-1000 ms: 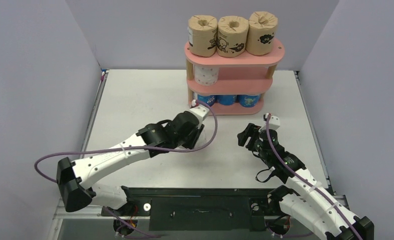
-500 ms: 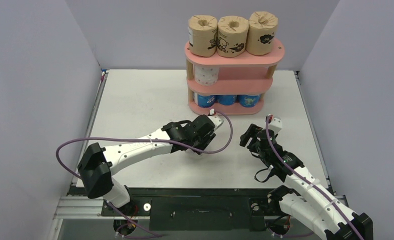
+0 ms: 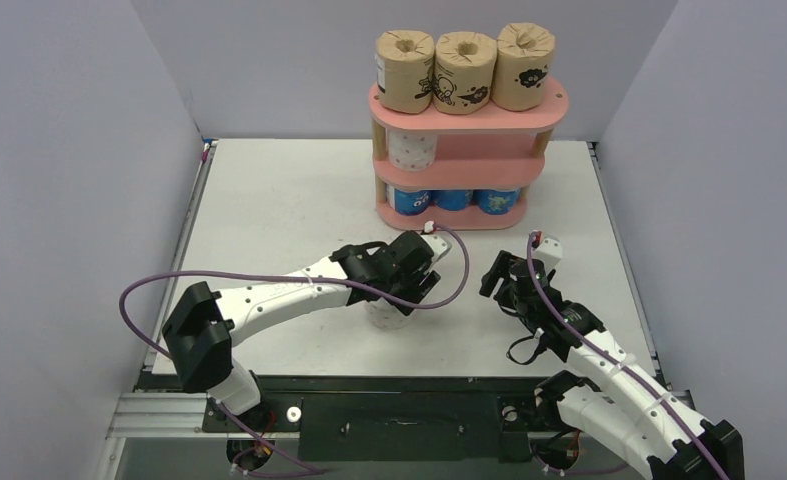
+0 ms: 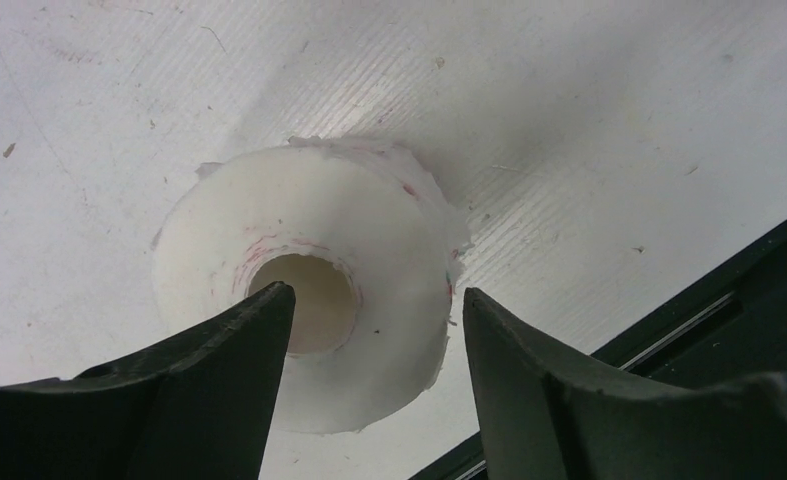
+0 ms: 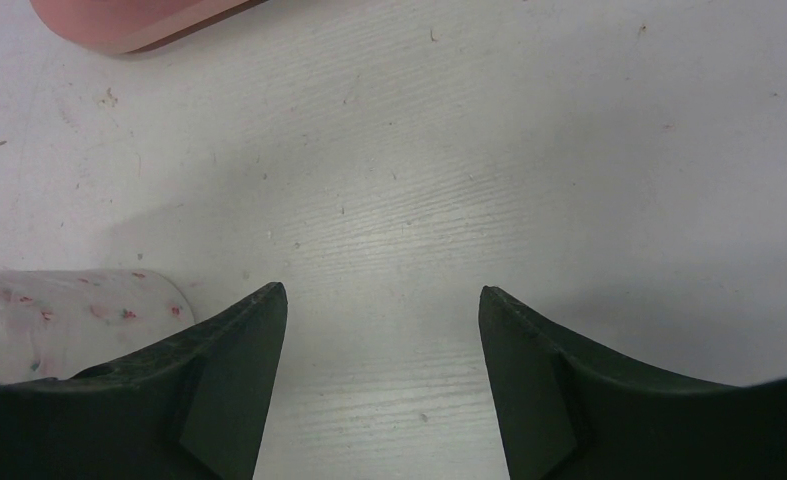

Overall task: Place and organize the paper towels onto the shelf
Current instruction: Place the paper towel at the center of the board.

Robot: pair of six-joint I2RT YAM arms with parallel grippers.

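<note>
Paper towel roll (image 4: 389, 230): white with faint pink dots, its wrapper crumpled at the rim. It stands on end on the table (image 4: 119, 100), toward the near edge, with the hollow core facing up. My left gripper (image 4: 374, 300) slants down over it from a low, outstretched arm, jaws parted. One finger is above the core and the other just outside the wall, clasping nothing. My right gripper (image 5: 381, 295) hangs over the table, jaws wide and empty. The shelf (image 3: 469, 121) stands well apart.
</note>
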